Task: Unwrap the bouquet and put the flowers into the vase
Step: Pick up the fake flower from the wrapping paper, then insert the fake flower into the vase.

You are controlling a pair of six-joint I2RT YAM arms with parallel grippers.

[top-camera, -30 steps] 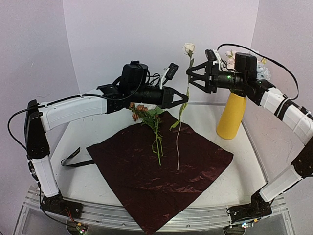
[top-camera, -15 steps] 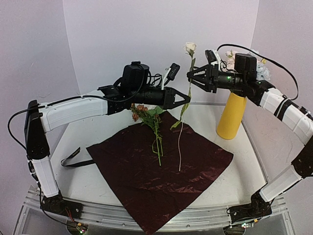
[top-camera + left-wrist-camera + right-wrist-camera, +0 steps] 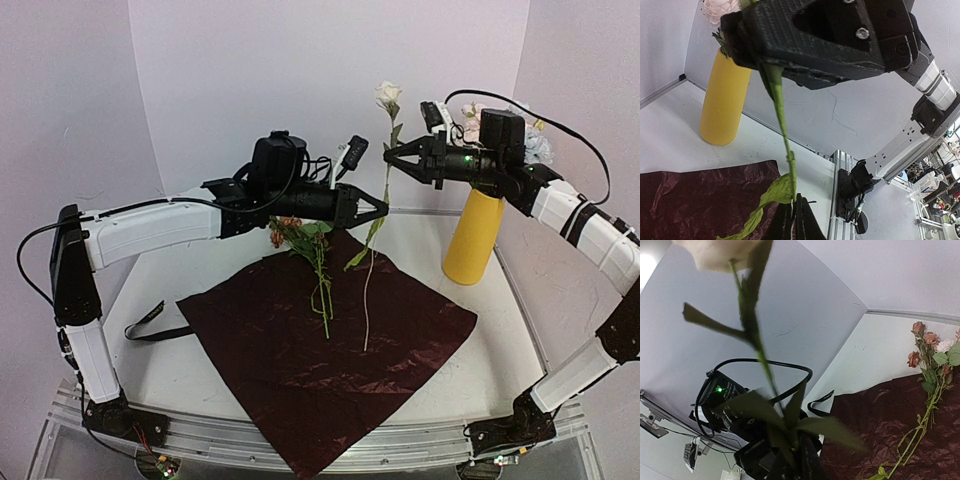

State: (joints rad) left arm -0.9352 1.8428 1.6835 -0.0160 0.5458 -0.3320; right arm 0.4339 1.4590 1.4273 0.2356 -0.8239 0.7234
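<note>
Clamping rose (image 3: pixel 387 96) stem: L hand (image 3: pixel 382 209), R hand (image 3: pixel 391 160); L wrist shows vase (image 3: pixel 724 100), R doesn't

white table (image 3: pixel 190 265); pale lilac walls (image 3: pixel 200 80); aluminium rail (image 3: pixel 210 430) along near edge

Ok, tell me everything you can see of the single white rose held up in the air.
The white rose is one cream-white bloom on a long, thin green stem with a few leaves, artificial-looking. It stands nearly upright over the dark red wrap; whether its lower tip touches the sheet is unclear. The left gripper pinches the stem midway, beside a drooping leaf; the right gripper is shut on it higher, below the bloom.
</note>
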